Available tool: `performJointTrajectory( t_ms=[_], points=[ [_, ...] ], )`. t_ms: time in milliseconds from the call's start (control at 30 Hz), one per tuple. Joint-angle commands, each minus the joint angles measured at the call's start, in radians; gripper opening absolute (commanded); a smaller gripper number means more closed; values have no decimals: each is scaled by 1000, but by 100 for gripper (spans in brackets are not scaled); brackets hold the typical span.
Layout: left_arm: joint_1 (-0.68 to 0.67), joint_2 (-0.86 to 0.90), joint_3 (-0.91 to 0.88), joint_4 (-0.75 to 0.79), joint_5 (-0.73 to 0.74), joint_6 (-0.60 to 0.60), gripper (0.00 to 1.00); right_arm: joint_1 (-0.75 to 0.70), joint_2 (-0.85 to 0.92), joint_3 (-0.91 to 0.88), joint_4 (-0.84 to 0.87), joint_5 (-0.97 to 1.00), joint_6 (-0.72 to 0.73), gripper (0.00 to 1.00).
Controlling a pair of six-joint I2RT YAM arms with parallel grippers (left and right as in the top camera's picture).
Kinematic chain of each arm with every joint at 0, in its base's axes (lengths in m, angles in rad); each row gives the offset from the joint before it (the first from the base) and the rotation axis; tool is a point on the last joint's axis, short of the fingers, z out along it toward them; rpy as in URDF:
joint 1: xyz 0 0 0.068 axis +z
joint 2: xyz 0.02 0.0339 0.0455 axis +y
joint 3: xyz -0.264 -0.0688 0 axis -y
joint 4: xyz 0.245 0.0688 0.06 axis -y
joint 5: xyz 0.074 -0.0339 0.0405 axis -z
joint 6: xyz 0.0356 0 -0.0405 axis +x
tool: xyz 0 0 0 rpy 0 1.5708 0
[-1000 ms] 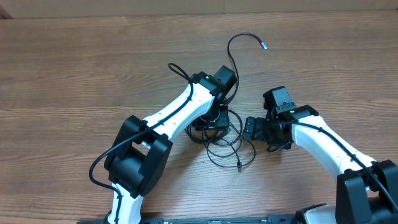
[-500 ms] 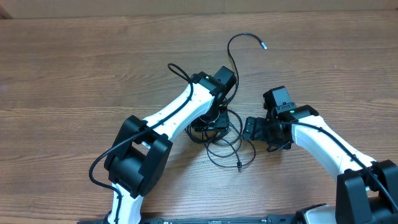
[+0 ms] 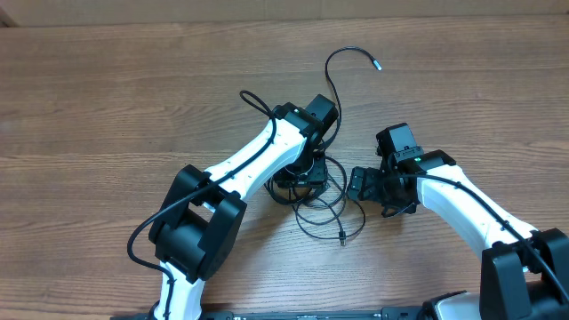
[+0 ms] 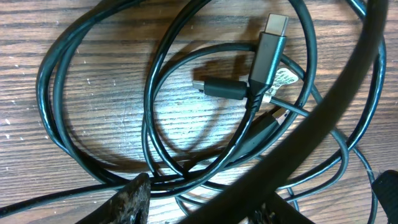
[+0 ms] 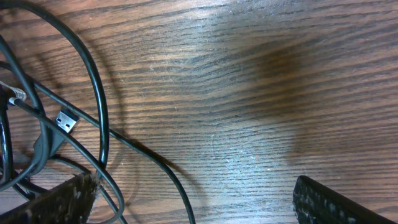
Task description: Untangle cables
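**Wood-grain table point(image 3: 107, 98) with tangled black cables point(image 4: 149, 124)**
Overlapping loops heaped just right of centre. One free strand point(image 3: 351, 50) arcing out toward 12 o'clock, metallic tip toward 1 o'clock. Small plug end point(image 3: 341, 237) at the heap's 6 o'clock. Flat grey connector point(image 4: 268, 55) lying across the coils.

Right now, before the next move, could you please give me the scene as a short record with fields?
surface: wooden table
cables: black, tangled in one heap near the middle
loose end: one plug curves away to the far side
left gripper: jaws apart, right above the heap; no sure grip seen
right gripper: wide open, over bare wood beside the heap, holding nothing
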Motion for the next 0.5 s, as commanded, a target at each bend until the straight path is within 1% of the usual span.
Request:
performJointTrajectory(
  t_ms=[0,467],
  points=[
    [-7,9,8,2,-14,-10,49,-3,3,11,5,6,4,100],
    [-7,9,7,5,-14,-10,51,-3,3,11,5,6,4,100]
  ],
)
